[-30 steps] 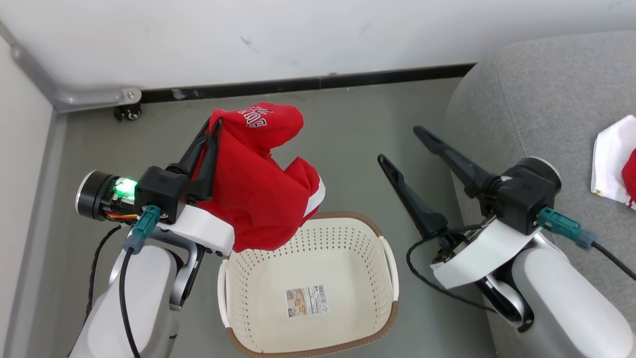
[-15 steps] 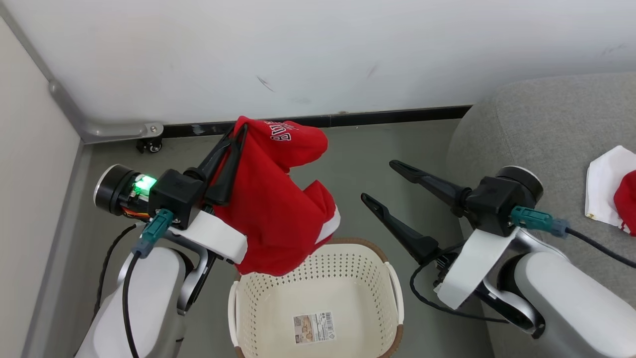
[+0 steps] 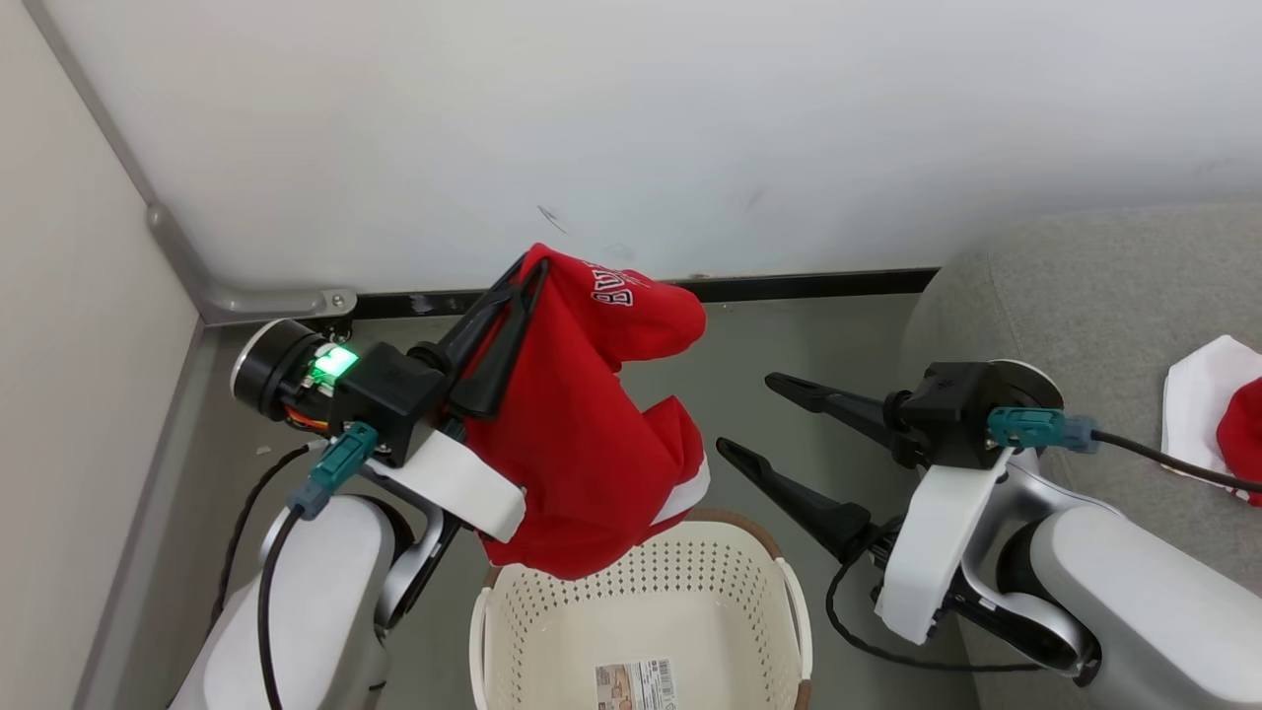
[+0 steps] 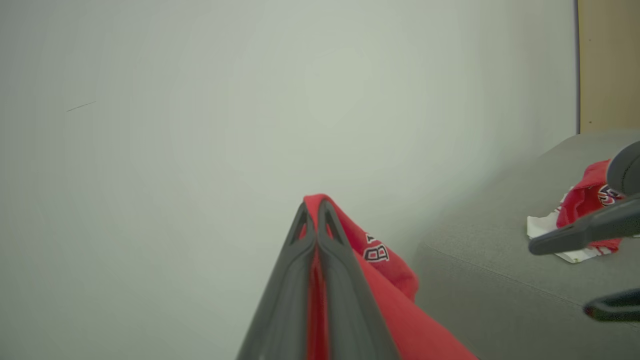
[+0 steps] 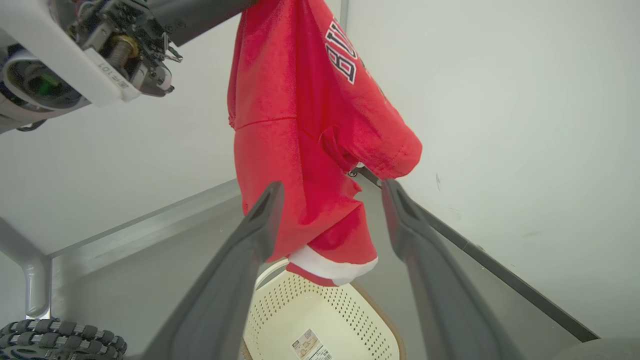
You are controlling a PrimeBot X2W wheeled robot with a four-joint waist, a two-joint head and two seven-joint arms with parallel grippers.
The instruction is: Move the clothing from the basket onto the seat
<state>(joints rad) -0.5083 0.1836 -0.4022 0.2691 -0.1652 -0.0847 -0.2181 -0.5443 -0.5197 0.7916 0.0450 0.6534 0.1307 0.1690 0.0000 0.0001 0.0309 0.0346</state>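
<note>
My left tool [image 3: 530, 264] is clamped shut on a red jersey [image 3: 582, 463]. It pinches a fold near the top so the rest hangs free, and the white-trimmed hem dangles just above the far rim of the basket [image 3: 710, 557]. I judge the height has a purpose: with the cloth clear of the rim, it should not snag or drag the light basket when I swing it across. The basket stands on the floor between my arms. The part of it I can see holds only a paper label [image 3: 636, 682], so this looks like the last piece to go.

My right tool [image 3: 746, 412] is spread wide and holds nothing. Its fingers point at the hanging jersey from the seat's side — placed, I'd guess, to steady the loose lower half if it is needed.

The seat [image 3: 1075, 286] is on my right, its rounded edge just behind that arm. More clothing [image 3: 1208, 404], red and white, lies on it well in from that edge — this jersey should land beside it.
</note>
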